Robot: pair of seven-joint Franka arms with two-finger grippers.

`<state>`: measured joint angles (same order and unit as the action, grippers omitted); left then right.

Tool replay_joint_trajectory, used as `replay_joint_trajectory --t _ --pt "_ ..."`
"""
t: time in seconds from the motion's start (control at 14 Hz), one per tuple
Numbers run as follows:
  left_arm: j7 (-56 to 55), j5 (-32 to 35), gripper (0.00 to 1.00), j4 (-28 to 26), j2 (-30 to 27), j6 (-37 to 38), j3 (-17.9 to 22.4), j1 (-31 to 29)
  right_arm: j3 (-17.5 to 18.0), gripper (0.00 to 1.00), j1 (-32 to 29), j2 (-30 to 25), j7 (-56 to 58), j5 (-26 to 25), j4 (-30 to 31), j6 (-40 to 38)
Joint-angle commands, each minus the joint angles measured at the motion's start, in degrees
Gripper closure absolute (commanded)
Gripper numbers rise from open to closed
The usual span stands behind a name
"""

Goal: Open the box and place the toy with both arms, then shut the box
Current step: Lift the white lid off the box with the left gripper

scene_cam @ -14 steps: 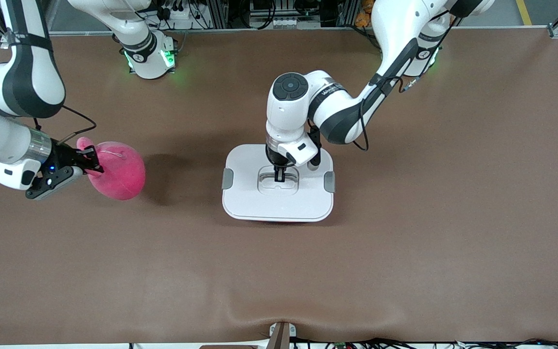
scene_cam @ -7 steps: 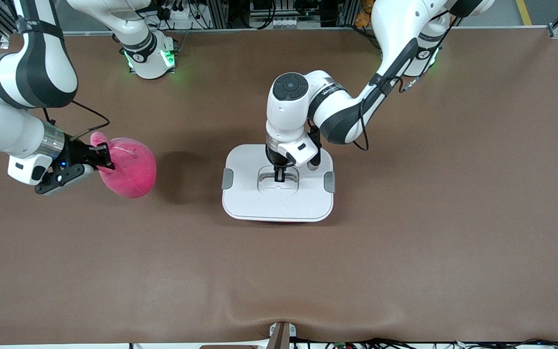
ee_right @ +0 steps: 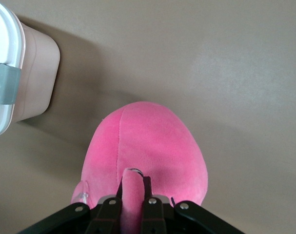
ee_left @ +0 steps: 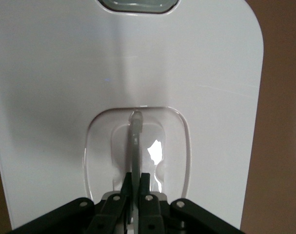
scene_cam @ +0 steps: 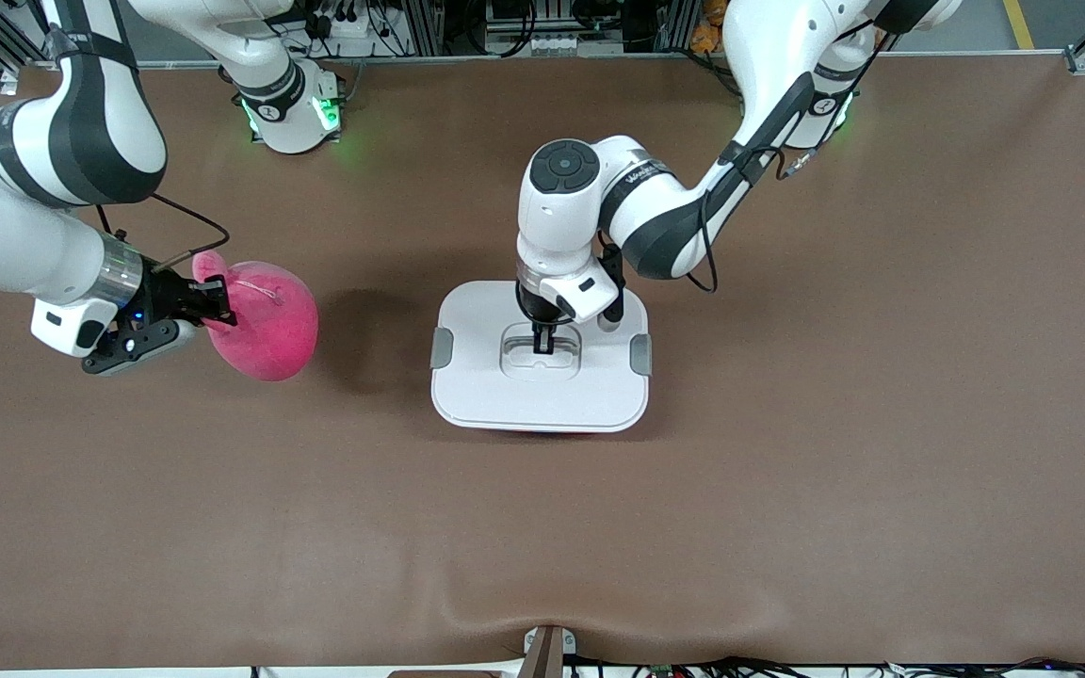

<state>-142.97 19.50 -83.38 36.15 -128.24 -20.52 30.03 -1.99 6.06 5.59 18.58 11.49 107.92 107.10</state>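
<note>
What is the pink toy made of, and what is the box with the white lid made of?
The toy looks like soft plush fabric: its surface is fuzzy and matte, with a stitched seam running down it. The box seems to be hard plastic: its pink wall is smooth. Its lid is glossy white plastic by the look of it, catching a bright glint near the grey handle.
</note>
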Motion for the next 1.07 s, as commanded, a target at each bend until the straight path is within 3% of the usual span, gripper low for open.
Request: replay_joint_trajectory --t 0.0,0.36,0.64,1.0 --pt "-0.5 1.9 1.00 0.4 -1.8 2.1 0.3 0.4 -0.3 1.00 0.1 -0.8 -0.7 1.1 -0.1 -1.3" --pt "0.7 1.6 1.00 0.5 -5.1 6.2 -0.4 -0.5 -0.3 1.00 0.5 -0.8 -1.3 1.3 -0.4 -1.3" --pt "7.5 0.1 1.00 0.6 -8.0 9.1 -0.6 -3.3 -0.2 1.00 4.0 -0.1 -12.4 1.3 -5.7 -3.2" --pt "24.3 -8.0 1.00 0.5 -12.9 12.4 -0.6 -10.2 -0.2 1.00 11.7 2.2 -27.7 1.3 -13.2 -5.1"
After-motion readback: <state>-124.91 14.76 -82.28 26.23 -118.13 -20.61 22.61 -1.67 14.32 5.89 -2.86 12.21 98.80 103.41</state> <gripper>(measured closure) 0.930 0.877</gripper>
